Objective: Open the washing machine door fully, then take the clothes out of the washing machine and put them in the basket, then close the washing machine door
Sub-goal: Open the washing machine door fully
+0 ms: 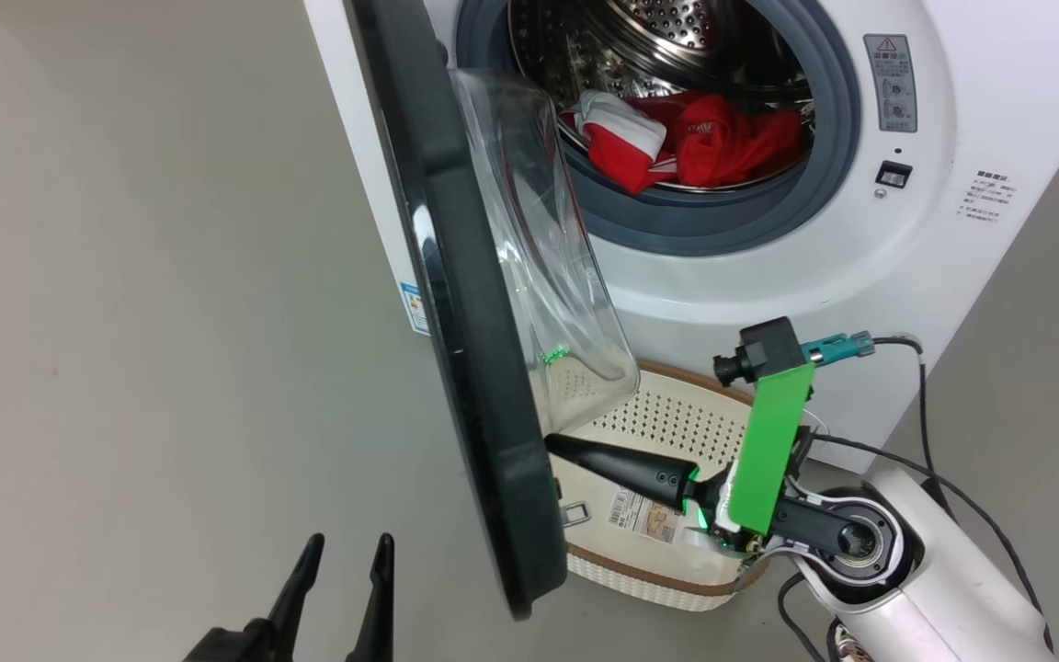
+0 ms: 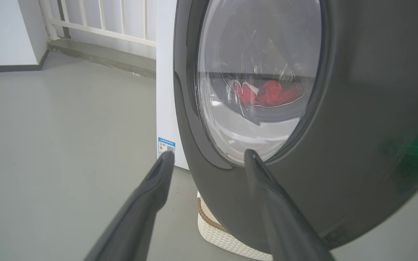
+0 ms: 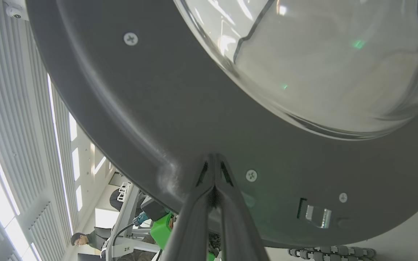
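While our left gripper [image 1: 349, 544] hangs spread and empty outside the half-open door [image 1: 456, 322], our right gripper [image 1: 555, 444], fingers pinched together on nothing, touches the door's lower inner rim over the basket [image 1: 677, 418]; beyond, the clothes [image 1: 723, 138] lie at the drum's front edge in the washer [image 1: 952, 138].

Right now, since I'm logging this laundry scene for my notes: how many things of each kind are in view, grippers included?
washing machine: 1
washing machine door: 1
basket: 1
heap of red clothes: 1 (separate pieces cannot be told)
grippers: 2, the left gripper and the right gripper
Total: 6
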